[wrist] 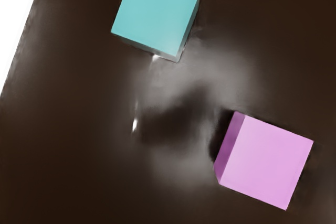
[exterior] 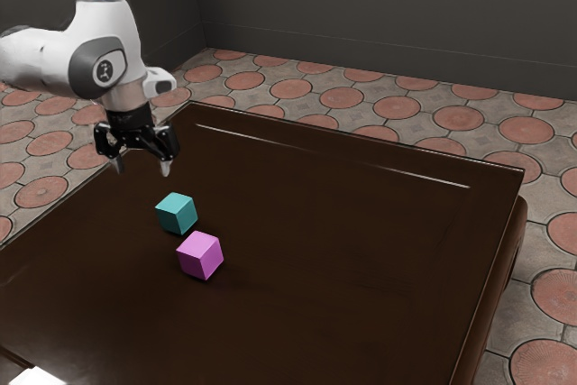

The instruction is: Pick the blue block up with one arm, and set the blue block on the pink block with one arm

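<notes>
The small teal-blue cube (exterior: 176, 213) is seen resting on the dark brown wooden desk (exterior: 361, 223), just beside the matte pink cube (exterior: 199, 254), with a narrow gap between them. Farther from the pink cube, past the blue one on much the same line, the black two-finger tool (exterior: 141, 167) is held aloft, released and empty. A downward reach toward the blue cube's side is judged needed.

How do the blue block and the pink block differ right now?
Colour: the blue block is teal, the pink block magenta. Position: the blue block sits nearer the open end effector; the pink block lies beyond it, toward the exterior view's lower right. Shared: both are like-sized cubes resting apart on the table, neither gripped.
</notes>
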Controlling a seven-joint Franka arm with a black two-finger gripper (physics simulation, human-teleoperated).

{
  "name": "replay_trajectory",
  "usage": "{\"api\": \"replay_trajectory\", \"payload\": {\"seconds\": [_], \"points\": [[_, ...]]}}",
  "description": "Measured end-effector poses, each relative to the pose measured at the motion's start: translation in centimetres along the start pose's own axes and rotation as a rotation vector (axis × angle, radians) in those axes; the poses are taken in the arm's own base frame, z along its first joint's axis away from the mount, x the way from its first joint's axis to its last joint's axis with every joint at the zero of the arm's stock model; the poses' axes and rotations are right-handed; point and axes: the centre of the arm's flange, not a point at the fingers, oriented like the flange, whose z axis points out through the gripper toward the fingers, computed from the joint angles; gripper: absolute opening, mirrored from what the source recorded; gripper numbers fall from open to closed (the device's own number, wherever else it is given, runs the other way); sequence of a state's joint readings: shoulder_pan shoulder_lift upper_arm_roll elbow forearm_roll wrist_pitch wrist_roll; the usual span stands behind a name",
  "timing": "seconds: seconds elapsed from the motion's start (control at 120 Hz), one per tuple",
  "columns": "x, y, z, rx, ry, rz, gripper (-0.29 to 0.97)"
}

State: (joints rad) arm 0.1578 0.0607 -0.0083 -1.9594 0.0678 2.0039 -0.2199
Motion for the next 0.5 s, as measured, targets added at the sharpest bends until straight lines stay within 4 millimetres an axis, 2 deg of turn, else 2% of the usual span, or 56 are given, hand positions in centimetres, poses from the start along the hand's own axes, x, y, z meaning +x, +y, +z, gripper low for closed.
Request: {"api": "replay_trajectory", "payload": {"seconds": [0.058, 0.1, 0.192, 0.342, 0.4, 0.5], "points": [[1.6, -0.1, 2.6, 0.008, 0.034, 0.022, 0.68], [2.8, -1.0, 4.1, 0.011, 0.060, 0.026, 0.68], [6.1, -3.2, 5.3, 0.015, 0.122, 0.029, 0.68], [11.0, -2.9, 7.4, -0.008, 0.144, 0.076, 0.68], [11.8, -2.6, 8.6, -0.018, 0.129, 0.102, 0.68], [12.2, -2.4, 10.0, -0.029, 0.108, 0.174, 0.68]]}}
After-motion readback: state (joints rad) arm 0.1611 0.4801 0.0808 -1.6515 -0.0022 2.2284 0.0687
